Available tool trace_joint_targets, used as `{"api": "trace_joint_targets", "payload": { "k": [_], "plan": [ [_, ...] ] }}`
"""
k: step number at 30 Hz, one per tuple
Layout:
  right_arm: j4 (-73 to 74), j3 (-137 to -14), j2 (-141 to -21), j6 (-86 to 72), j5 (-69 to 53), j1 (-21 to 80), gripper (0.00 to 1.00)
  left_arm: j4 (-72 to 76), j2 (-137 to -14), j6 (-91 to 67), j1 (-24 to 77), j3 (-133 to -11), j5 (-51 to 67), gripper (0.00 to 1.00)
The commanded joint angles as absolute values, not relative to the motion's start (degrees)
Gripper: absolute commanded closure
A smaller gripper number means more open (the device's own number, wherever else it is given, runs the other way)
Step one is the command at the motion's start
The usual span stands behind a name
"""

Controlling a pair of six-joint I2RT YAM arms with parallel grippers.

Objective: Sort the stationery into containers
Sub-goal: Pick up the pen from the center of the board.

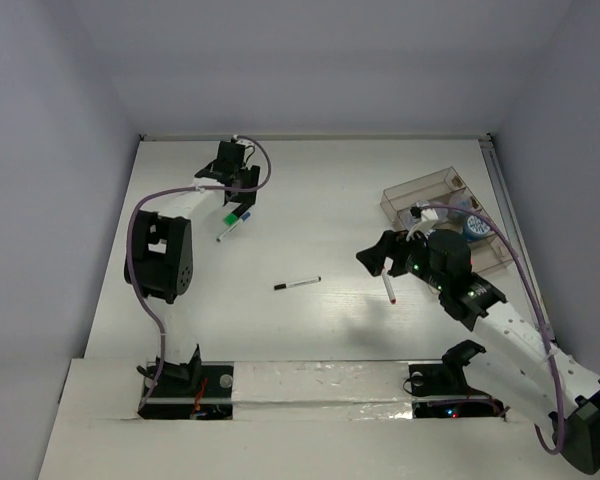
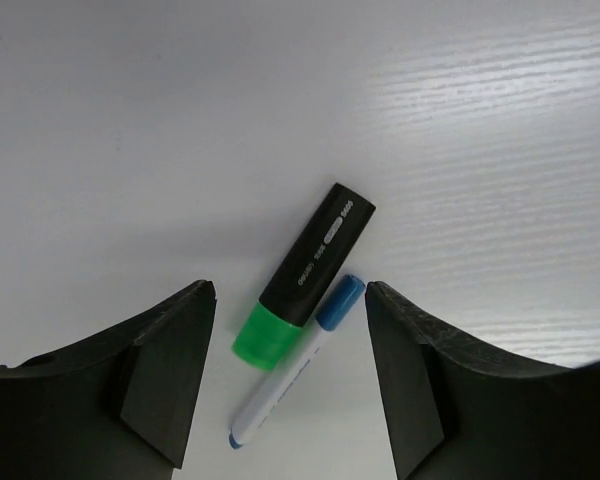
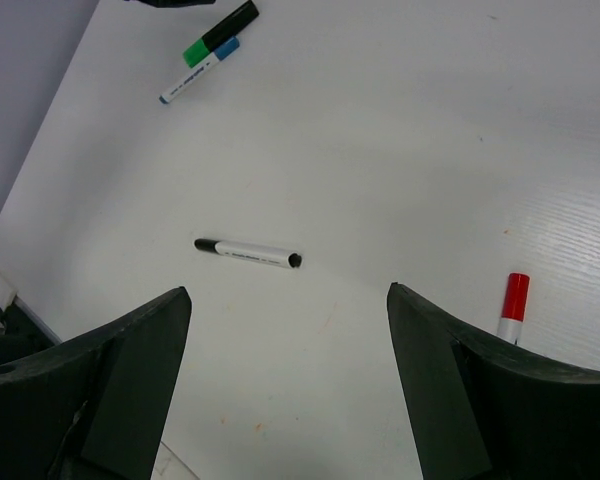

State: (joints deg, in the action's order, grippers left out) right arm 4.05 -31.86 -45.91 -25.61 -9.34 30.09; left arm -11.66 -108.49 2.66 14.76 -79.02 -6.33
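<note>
A green-capped black marker (image 2: 305, 275) and a blue-capped white pen (image 2: 298, 360) lie side by side on the table, touching. My left gripper (image 2: 290, 292) is open and hangs over them, one finger on each side; in the top view it (image 1: 242, 195) is left of centre. A thin black-and-white pen (image 3: 247, 252) lies mid-table. A red-capped white pen (image 3: 513, 305) lies by my right finger. My right gripper (image 3: 288, 293) is open and empty above the table (image 1: 380, 258). The clear divided tray (image 1: 420, 192) stands far right and holds a blue-and-white pot (image 1: 477, 226).
Purple cables (image 1: 135, 250) run along both arms. The white table (image 1: 320, 180) is bounded by grey walls at the back and sides. The right arm's wrist partly covers the tray's near end.
</note>
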Motion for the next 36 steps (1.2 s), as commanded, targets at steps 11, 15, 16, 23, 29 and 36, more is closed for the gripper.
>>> {"api": "trace_joint_targets", "payload": {
  "k": [11, 15, 16, 23, 29, 36],
  "plan": [
    [0.6, -32.4, -48.4, -24.3, -11.8, 31.7, 0.15, -12.8, -115.8, 6.3, 13.2, -85.3, -0.9, 0.44],
    [0.6, -32.5, -48.4, -24.4, -11.8, 32.3, 0.15, -12.6, -116.3, 6.3, 12.0, -85.3, -1.4, 0.49],
    [0.6, -32.5, -48.4, -24.5, -11.7, 32.3, 0.15, -12.7, -116.6, 6.2, 12.0, -85.4, -1.3, 0.51],
    [0.6, -32.7, -48.4, -24.8, -11.6, 32.9, 0.15, -13.0, -119.3, 6.9, 12.0, -87.0, -1.4, 0.57],
    [-1.1, -33.0, -49.5, -25.0, -11.3, 33.4, 0.15, -13.0, -120.9, 7.1, 12.0, -87.8, -0.7, 0.72],
    [-2.5, -33.1, -51.4, -25.0, -12.7, 33.4, 0.15, -11.5, -121.4, 6.9, 11.5, -89.0, -5.9, 1.00]
  ]
}}
